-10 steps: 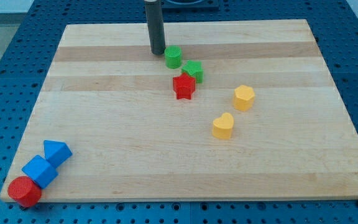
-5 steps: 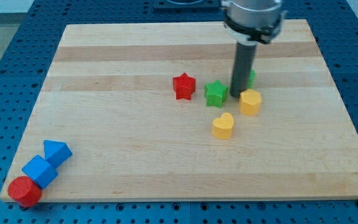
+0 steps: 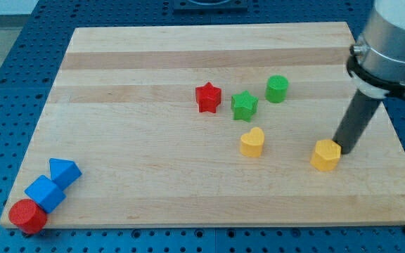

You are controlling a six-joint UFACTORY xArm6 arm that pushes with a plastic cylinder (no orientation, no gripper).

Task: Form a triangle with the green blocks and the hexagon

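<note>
Blocks sit in two bunches on the wooden surface (image 3: 118, 140). Far at the view's left bottom corner a red round block (image 3: 27, 216), a blue cube (image 3: 44, 193) and a blue three-sided block (image 3: 65, 171) touch in a row, well away from the job.

Near the middle stands a red star (image 3: 207, 97). Just to its right is the green star (image 3: 244, 105), and up and right of that, near but apart, is the green round block (image 3: 277, 88). Below the green star lies a yellow heart (image 3: 252, 142).

Further right and lower is the yellow hexagon (image 3: 325, 154). My tip (image 3: 344, 150) stands just at its right side, touching it or almost. No claw is here, only a plain rod, so spread or pressed cannot be told.

What could go wrong, I think: the hexagon is close to the surface's bottom and right edges, so a push the wrong way could slide it off. A push off-centre could make it spin away sideways. The yellow heart is near the path to the greens and could get bumped in, and the red star sits near the green star and could get knocked too
</note>
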